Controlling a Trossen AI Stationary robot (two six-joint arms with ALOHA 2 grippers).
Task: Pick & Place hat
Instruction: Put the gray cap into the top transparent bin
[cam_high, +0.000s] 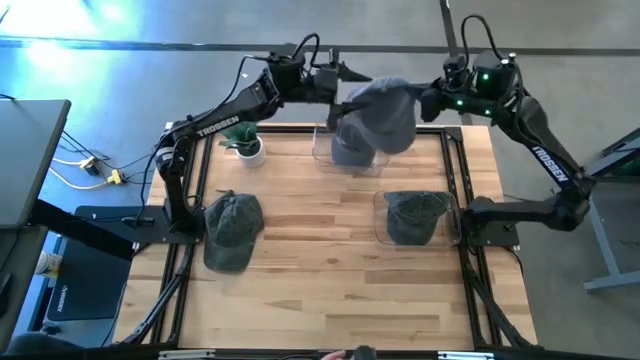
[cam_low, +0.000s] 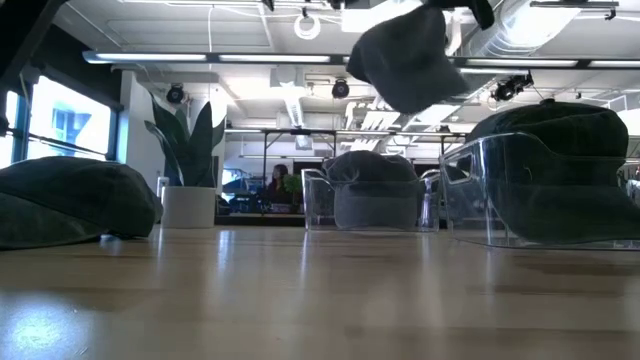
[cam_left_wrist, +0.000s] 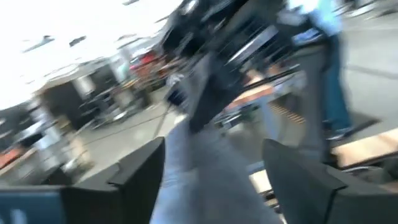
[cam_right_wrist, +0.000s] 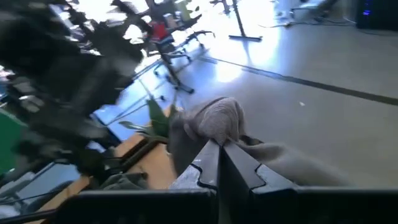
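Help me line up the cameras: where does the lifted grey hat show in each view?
High view: grey hat at top centre, held between the two tools over the far table edge.
Low view: top centre, hanging above the far clear bin.
Left wrist view: blurred grey cloth between the fingers.
Right wrist view: centre, pinched by the shut fingers.
Shared landmark: the potted plant.

- Left dark two-finger gripper (cam_high: 352, 74) raised at the far table edge, fingers spread.
- Right dark two-finger gripper (cam_high: 428, 101) raised opposite, fingers pressed together on grey fabric.
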